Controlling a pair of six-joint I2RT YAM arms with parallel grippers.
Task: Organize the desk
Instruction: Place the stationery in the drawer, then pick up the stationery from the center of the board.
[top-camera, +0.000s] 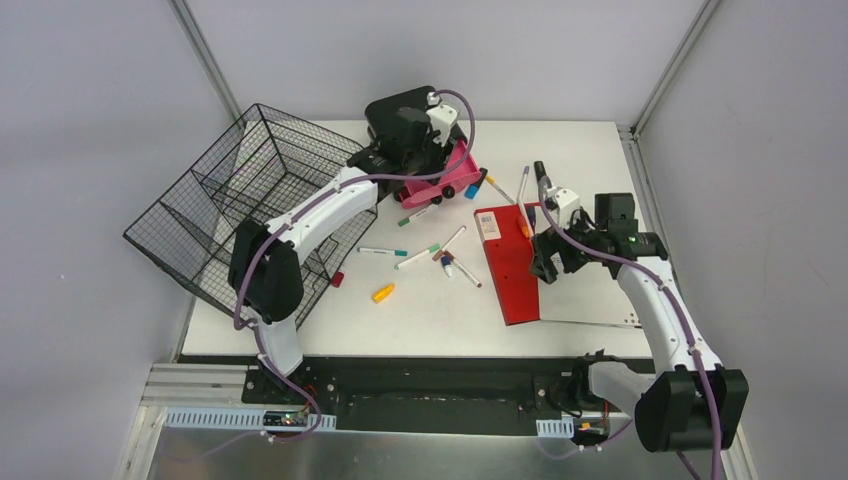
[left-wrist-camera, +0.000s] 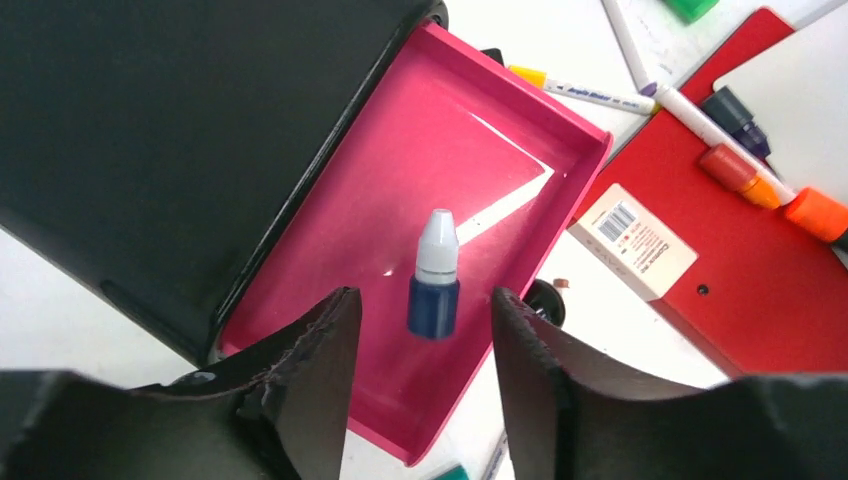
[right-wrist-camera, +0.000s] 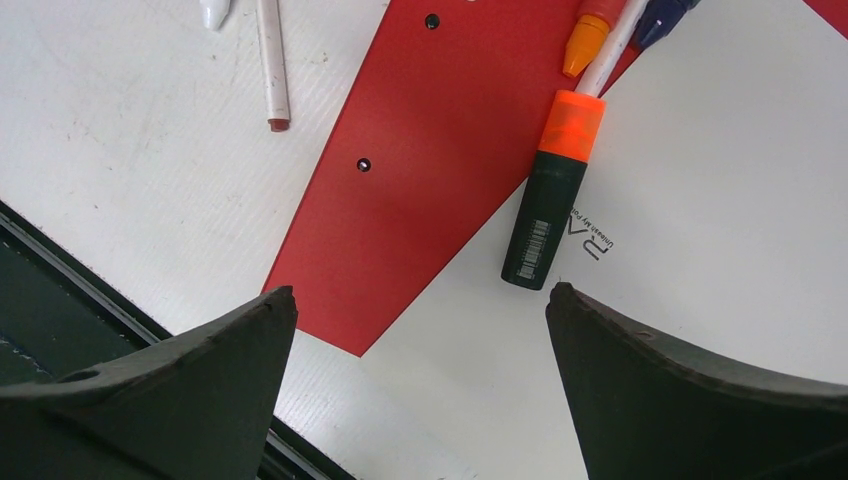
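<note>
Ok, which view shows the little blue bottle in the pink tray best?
Left wrist: the blue bottle sits unobstructed in the pink tray, near frame centre. In the top view the left arm covers it; the right wrist view doesn't include it.

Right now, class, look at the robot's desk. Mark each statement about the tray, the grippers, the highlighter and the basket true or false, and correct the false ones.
1. The blue bottle with a white cap is in the pink tray. True.
2. The left gripper is clamped on the bottle. False: its fingers stand either side of the bottle, with a gap on each side.
3. The right gripper is open and holds nothing. True.
4. The black highlighter has a green cap. False: the cap is orange.
5. The wire basket is on the right arm's side of the desk. False: it is on the left arm's side.
</note>
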